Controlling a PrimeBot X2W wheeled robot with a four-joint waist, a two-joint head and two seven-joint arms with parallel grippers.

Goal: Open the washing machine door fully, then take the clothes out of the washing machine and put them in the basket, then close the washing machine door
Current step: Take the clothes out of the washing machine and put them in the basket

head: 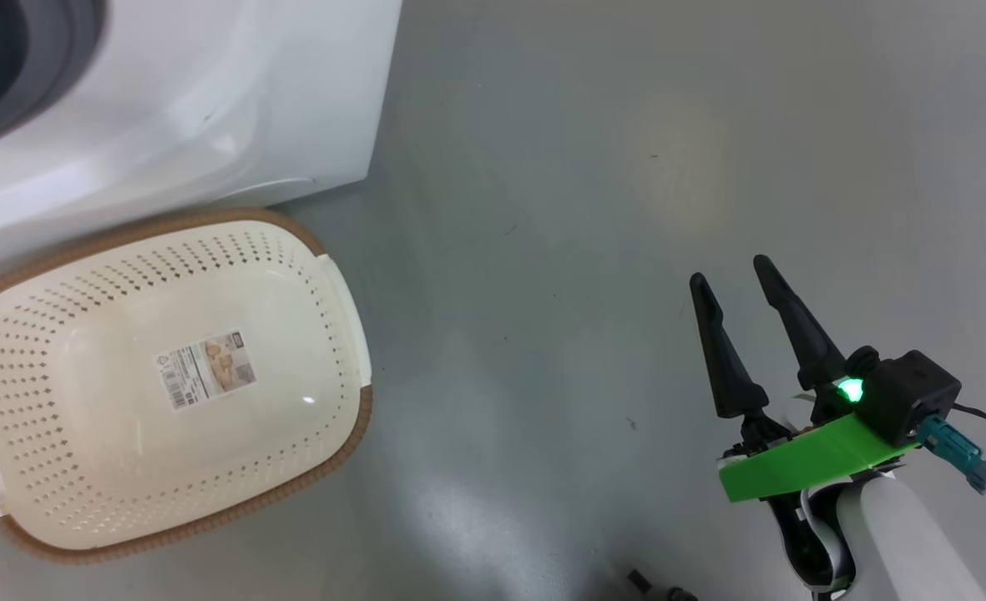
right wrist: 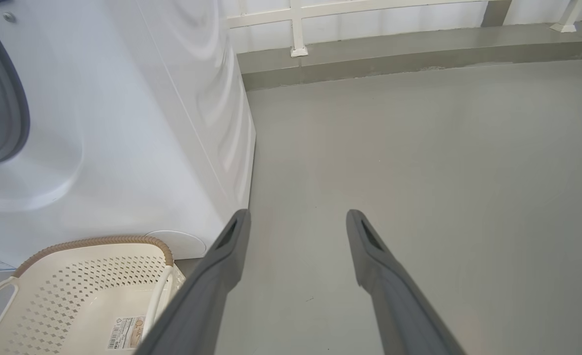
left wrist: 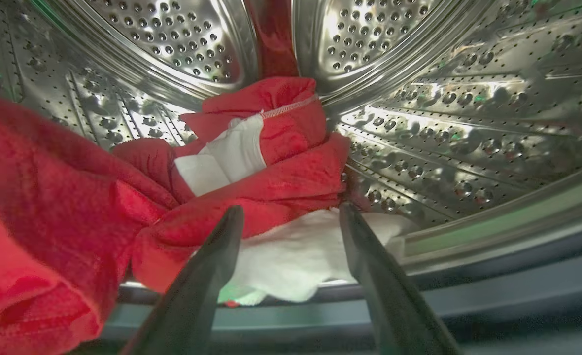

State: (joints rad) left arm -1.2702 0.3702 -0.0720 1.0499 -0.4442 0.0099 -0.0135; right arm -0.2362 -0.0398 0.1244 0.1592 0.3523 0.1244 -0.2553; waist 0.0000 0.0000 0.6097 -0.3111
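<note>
Inside the steel drum of the washing machine [left wrist: 448, 123], red clothes [left wrist: 271, 182] with white parts lie bunched at the front and left. My left gripper [left wrist: 291, 213] is open at the drum mouth, its fingertips against the heap's white part, nothing clamped. The white washing machine [head: 192, 100] stands at the upper left of the head view, and the cream basket [head: 317, 250] with a brown rim sits empty on the floor before it. Over bare floor at the lower right, my right gripper [head: 730, 280] hangs open. The washing machine door is out of view.
The basket [right wrist: 93, 241] and the machine's side [right wrist: 172, 123] show at the left of the right wrist view, with my right gripper [right wrist: 296, 217] open over grey floor. A low white railing on a kerb [right wrist: 298, 49] runs along the far side.
</note>
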